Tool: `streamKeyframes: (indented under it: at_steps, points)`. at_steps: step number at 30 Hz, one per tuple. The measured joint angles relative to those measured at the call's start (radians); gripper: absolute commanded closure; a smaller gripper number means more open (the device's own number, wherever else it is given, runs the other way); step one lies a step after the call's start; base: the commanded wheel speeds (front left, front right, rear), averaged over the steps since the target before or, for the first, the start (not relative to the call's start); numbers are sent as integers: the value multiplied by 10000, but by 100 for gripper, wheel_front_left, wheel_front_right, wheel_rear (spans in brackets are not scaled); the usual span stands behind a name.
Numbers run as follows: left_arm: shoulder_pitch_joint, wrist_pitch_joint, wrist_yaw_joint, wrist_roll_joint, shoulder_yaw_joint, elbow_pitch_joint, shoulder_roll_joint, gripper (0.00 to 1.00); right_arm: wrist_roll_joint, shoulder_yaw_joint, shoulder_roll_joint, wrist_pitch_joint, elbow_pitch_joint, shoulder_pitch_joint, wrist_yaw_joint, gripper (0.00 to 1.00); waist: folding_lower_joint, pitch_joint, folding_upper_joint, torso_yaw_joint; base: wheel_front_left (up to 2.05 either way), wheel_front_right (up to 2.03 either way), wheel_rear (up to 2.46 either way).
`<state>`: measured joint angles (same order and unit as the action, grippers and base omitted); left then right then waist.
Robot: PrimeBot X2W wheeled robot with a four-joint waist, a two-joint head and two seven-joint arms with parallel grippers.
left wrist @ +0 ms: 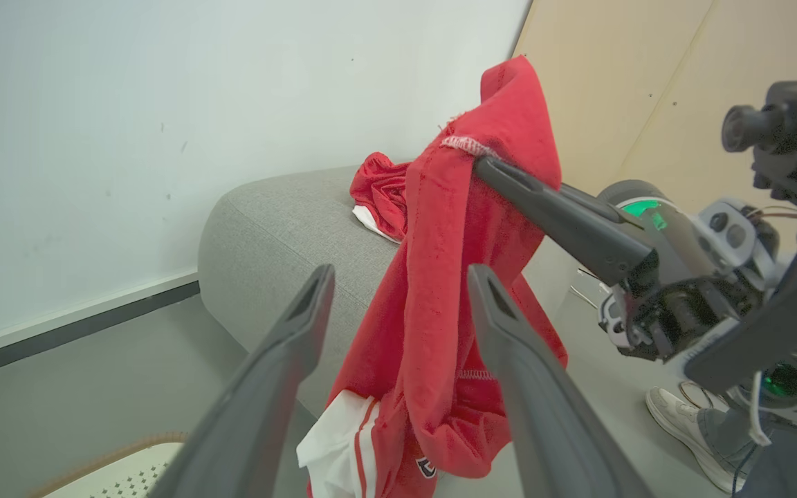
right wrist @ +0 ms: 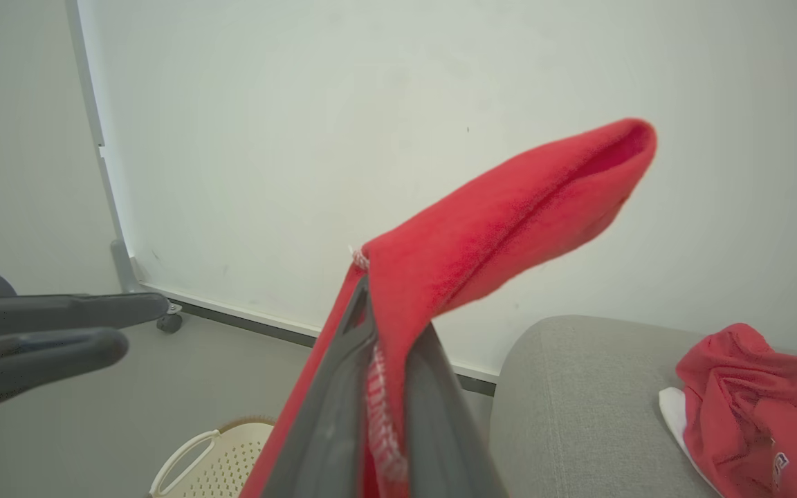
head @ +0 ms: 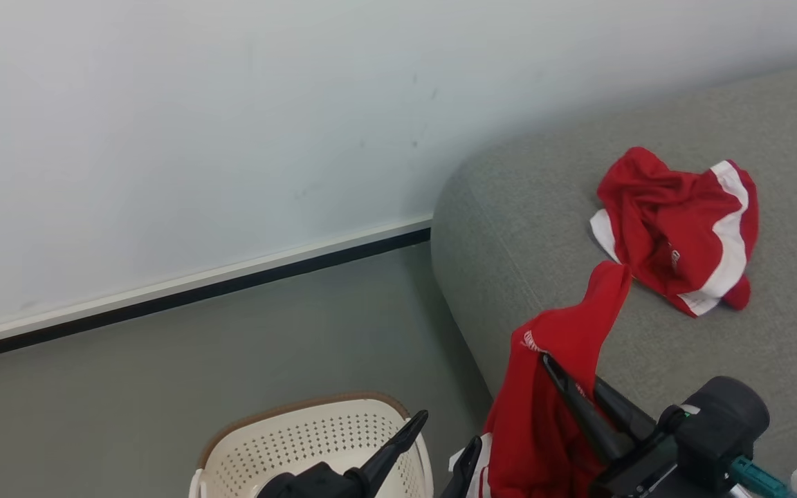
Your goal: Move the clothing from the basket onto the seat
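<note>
A red garment [head: 557,387] with a white striped hem hangs from my right gripper [head: 547,360], which is shut on its upper fold above the seat's front corner. The cloth [right wrist: 509,207] sticks up past the closed right gripper [right wrist: 365,294]. My left gripper [head: 443,439] stands open just left of the hanging cloth; in its own view the garment [left wrist: 440,277] dangles beyond the spread left gripper [left wrist: 402,287]. Another red and white garment [head: 682,228] lies crumpled on the light-grey seat [head: 544,207]. The cream basket [head: 315,443] stands on the floor below the left gripper.
A white wall panel with a dark base strip [head: 198,290] runs behind the grey floor, and a caster [right wrist: 169,321] sits at its foot. A person's white shoe [left wrist: 682,422] is on the floor beside the robot. A wooden panel [left wrist: 647,83] rises behind the sofa.
</note>
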<state>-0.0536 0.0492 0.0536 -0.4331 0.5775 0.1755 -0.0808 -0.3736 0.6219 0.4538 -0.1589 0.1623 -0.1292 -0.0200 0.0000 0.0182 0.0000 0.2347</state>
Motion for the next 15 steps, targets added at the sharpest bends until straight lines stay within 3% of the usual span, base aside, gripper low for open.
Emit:
streamKeyframes:
  at_steps: [7,12,15]
  points:
    - [19,-393,-198,320,-111,-42,19,0,-1327,-1164,-203,88,-67,-1154,174,100,0,-570,0,889,0,0,0]
    - [318,-387,-180,583,102,-351,25,0,-3087,-2869,-857,171,-1515,-2897,155,100,1,-1274,0,1237,0,0,0]
    - [609,-347,-167,612,180,-445,29,0,-4010,-3900,-1162,353,-2759,-4201,-23,100,2,-1751,1,1289,0,0,0]
